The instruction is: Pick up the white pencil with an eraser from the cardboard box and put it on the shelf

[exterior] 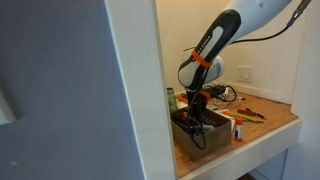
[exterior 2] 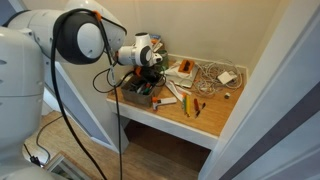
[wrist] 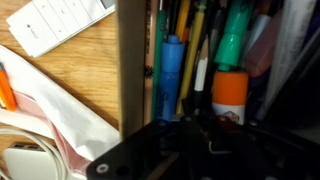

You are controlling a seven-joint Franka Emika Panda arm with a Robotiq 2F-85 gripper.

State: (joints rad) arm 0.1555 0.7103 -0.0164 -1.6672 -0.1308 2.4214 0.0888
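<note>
Your gripper [exterior: 198, 112] sits low in the cardboard box [exterior: 208, 138], jaw state unclear; pens [wrist: 200, 70] lie just beyond it, long axes running near to far.

Matt wooden shelf [exterior 2: 216, 118], dull cardboard box [exterior: 212, 136]

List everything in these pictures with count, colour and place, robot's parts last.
light-brown wooden shelf board: one, white front edge, between white walls.
shallow brown cardboard box: one, on the board, under the claw.
pens and markers: several, blue and green among them, in the box.
white tube with orange cap: one, in the box.
loose pens: few, red and orange, on the board.
tangled white cable: one bundle, at the board's back.
flat white keyed pad: one, on the board beside the box.
white-and-black robot arm: one, orange band, reaching down.
dark claw: one, lowered into the box; state unclear.
</note>
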